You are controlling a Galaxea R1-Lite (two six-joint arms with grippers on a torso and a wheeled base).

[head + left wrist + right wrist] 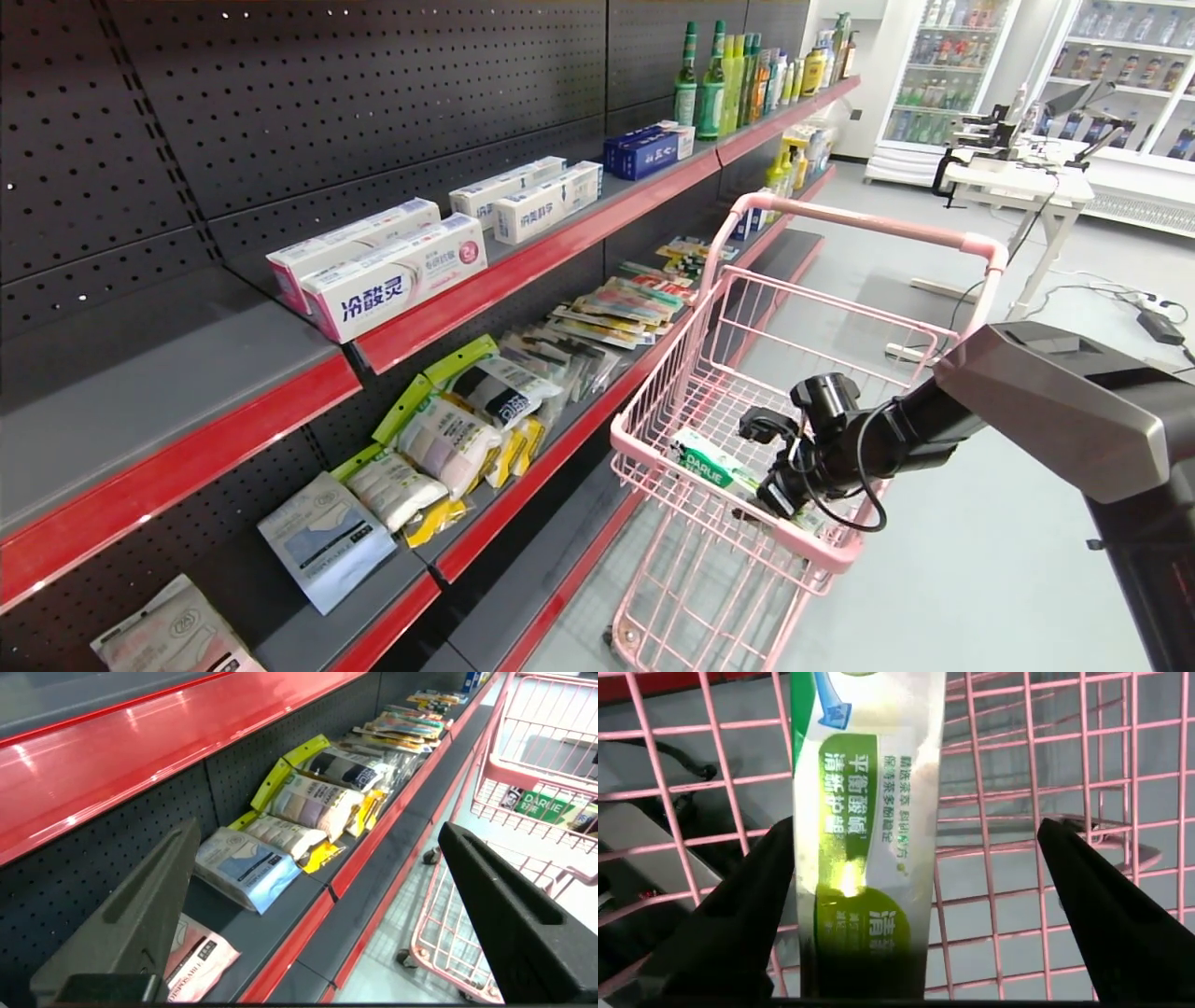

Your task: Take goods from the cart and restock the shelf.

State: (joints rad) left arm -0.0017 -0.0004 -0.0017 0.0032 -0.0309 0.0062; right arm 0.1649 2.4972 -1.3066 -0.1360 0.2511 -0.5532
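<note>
A white and green toothpaste box [859, 831] lies on the wire floor of the pink cart [845, 224]. My right gripper [915, 826] hangs open just above it, one finger [738, 924] beside the box and the other finger [1111, 915] well off to its far side. In the head view the right gripper [777, 499] reaches down inside the cart basket next to the box [707, 462]. My left gripper [318, 831] is open and holds nothing, facing the lower shelf [374, 873]; the box [542, 803] in the cart shows beyond it.
The upper shelf [523, 266] holds toothpaste boxes [392, 275], blue boxes [644, 149] and bottles [719, 79]. The lower shelf carries bagged goods [448, 439] and toothbrush packs [616, 313]. Grey floor [980, 560] lies open to the cart's right; a white table [1022, 182] stands farther back.
</note>
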